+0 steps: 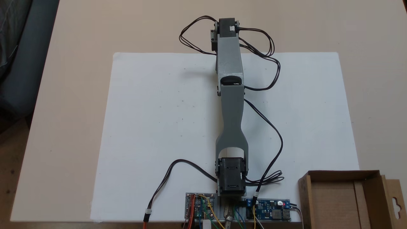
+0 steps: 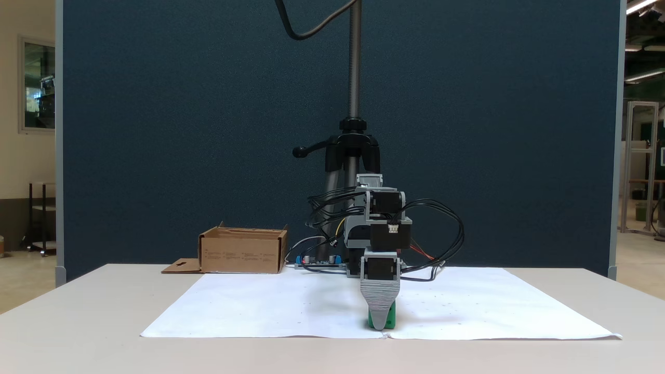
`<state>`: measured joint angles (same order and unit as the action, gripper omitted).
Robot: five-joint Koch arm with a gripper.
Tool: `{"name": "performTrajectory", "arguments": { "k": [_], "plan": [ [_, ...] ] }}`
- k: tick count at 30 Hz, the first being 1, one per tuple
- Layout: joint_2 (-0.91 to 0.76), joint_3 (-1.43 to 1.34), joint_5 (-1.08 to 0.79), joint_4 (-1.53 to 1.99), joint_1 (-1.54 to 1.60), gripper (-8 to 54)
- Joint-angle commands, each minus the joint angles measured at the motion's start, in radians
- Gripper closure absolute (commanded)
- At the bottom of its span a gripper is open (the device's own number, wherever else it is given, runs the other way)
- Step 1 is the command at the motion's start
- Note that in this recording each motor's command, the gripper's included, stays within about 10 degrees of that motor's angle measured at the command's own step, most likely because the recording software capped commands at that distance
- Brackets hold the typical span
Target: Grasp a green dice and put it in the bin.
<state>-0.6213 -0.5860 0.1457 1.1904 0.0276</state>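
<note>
The green dice sits on the white paper sheet, close to the sheet's front edge in the low fixed view, with only slivers of green showing either side of the grey ribbed jaw that stands in front of it. The jaws point steeply down onto the dice; from this camera the two lie one behind the other, so I cannot tell whether they are closed on the dice or merely straddle it. In the fixed view from above, the arm stretches fully out from its base across the sheet, and its own links cover both the dice and the jaws.

The sheet lies flat on the pale worktop. Relative to the sheet, the bin stands off one rear corner, beside the arm's base; the view from above shows it at lower right, the low view at left behind the sheet. It is an open brown cardboard box with its flap with the hanger-hole cutout folded outward onto the worktop. The part of its floor that the view from above shows is bare cardboard.

Two small circuit boards flank the base along the sheet's edge, trailing black cables. Behind the sheet, a tripod rises before a dark blue partition.
</note>
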Motion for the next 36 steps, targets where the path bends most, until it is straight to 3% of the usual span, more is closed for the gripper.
{"name": "performTrajectory", "arguments": {
  "k": [1, 7, 21, 36],
  "plan": [
    [-0.051, -0.006, 0.043, 0.066, -0.011, 33.6],
    [-0.150, -0.044, 0.043, 0.091, -0.023, 33.6],
    [-0.713, -0.281, 0.043, 0.170, -0.124, 33.6],
    [-0.755, -0.299, -0.018, 0.183, -0.347, 33.6]
  ]
}}
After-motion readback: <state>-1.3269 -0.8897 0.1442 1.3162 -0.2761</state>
